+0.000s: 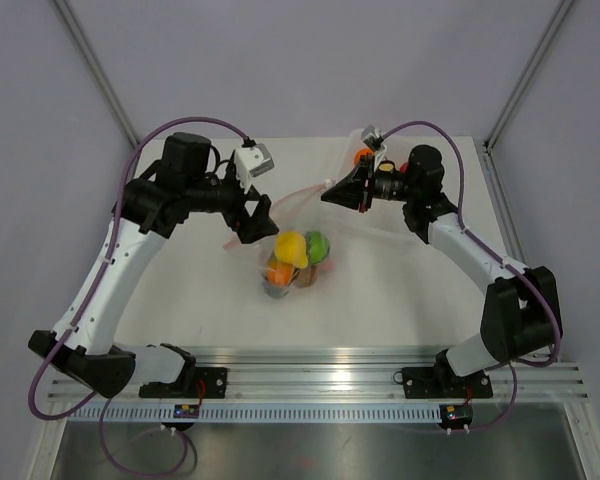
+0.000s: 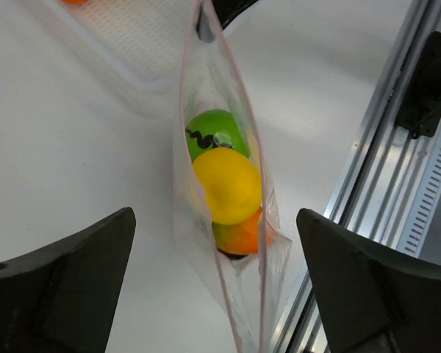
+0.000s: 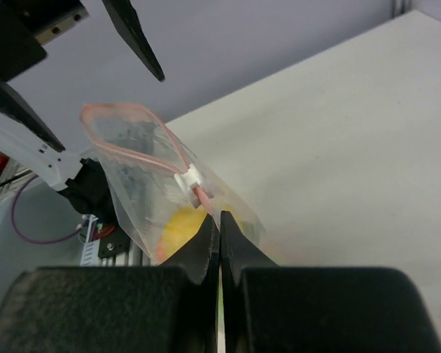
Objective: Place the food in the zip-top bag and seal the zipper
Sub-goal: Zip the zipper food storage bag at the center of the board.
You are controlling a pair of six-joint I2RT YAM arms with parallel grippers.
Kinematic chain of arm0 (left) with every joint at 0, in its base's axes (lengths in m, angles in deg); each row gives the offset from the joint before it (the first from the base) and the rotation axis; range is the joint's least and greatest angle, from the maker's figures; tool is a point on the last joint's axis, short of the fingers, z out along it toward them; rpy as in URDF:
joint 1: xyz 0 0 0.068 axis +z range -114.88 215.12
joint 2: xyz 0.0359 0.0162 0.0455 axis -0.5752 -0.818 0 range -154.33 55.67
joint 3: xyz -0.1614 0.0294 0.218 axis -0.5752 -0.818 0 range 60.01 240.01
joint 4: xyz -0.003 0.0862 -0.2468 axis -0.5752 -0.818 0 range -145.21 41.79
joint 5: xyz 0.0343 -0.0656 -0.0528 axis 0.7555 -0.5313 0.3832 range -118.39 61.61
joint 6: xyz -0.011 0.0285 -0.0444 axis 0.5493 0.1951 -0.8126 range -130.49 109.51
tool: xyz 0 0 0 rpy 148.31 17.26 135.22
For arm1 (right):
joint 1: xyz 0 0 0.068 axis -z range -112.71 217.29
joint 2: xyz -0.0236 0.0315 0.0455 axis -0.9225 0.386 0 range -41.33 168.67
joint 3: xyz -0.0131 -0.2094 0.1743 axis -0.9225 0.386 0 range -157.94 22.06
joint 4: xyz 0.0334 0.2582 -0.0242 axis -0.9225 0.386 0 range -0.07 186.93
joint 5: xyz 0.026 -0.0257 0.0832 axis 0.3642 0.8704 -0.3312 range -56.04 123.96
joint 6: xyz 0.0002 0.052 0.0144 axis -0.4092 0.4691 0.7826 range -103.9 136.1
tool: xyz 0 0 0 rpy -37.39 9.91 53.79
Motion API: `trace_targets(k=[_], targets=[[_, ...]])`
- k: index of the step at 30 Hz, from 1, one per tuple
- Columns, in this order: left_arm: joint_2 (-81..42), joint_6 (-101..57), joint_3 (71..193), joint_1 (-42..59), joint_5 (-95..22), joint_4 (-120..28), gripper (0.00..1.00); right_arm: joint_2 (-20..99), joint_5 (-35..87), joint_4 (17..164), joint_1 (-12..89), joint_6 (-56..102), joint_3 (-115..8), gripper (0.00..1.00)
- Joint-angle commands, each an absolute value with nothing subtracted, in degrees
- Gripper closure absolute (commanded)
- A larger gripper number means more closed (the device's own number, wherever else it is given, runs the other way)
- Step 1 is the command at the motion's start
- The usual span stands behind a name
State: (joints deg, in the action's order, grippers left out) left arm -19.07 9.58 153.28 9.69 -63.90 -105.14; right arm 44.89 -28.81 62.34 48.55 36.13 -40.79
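The right claw [image 3: 220,224] is clenched on the bag [image 3: 136,191] at one end of its mouth, with the white slider [image 3: 189,179] just past the fingertips. The left claw [image 1: 252,225] is released, its fingers spread wide to either side of the bag's other end and touching nothing. The bag hangs in the air from the right claw's pinch. The food [image 2: 228,184] sits in its bottom: a yellow fruit on top, a green one beside it, an orange one beneath.

The zipper [image 3: 143,157] gapes as a narrow loop, its long axis running from the right claw straight toward the left. One orange piece [image 1: 363,156] lies beyond the bag, apparently in the tray [image 2: 140,37], though it is too small to be sure.

To seal, the left claw, nearer the free end, would likely move to the slider end, beside the right claw, before the slider runs along the strip.
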Motion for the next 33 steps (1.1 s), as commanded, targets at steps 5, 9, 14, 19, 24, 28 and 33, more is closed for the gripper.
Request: trace_targets(k=[5, 9, 14, 19, 24, 28, 33], targets=[[-17.72, 2.17, 156.94, 10.07, -52.57, -96.46, 0.01, 42.08, -23.69, 82.37, 48.66, 21.2, -47.55, 1.0], [-21.49, -0.21, 162.39, 8.49, -53.96, -96.28, 0.01, 42.17, -23.18, 83.34, 47.96, 21.2, -47.38, 1.0], [-30.45, -1.79, 170.12, 1.63, -49.31, -98.04, 0.04, 40.76, -21.77, 84.3, 47.69, 21.02, -47.29, 1.0], [-35.11, -2.32, 176.53, -0.48, -51.25, -99.7, 0.08, 40.32, -22.64, 84.57, 47.61, 21.28, -47.64, 1.0], [-39.07, -2.32, 178.57, -1.62, -53.01, -101.12, 0.14, 40.41, -23.17, 84.57, 47.69, 21.2, -47.73, 1.0], [-40.13, -2.58, 178.66, -2.06, -54.41, -99.8, 0.19, 40.41, -23.52, 84.83, 47.52, 21.28, -47.55, 1.0], [-41.62, -2.5, 179.37, -2.85, -53.44, -100.24, 0.22, 40.15, -23.88, 84.74, 47.6, 21.28, -47.29, 1.0]])
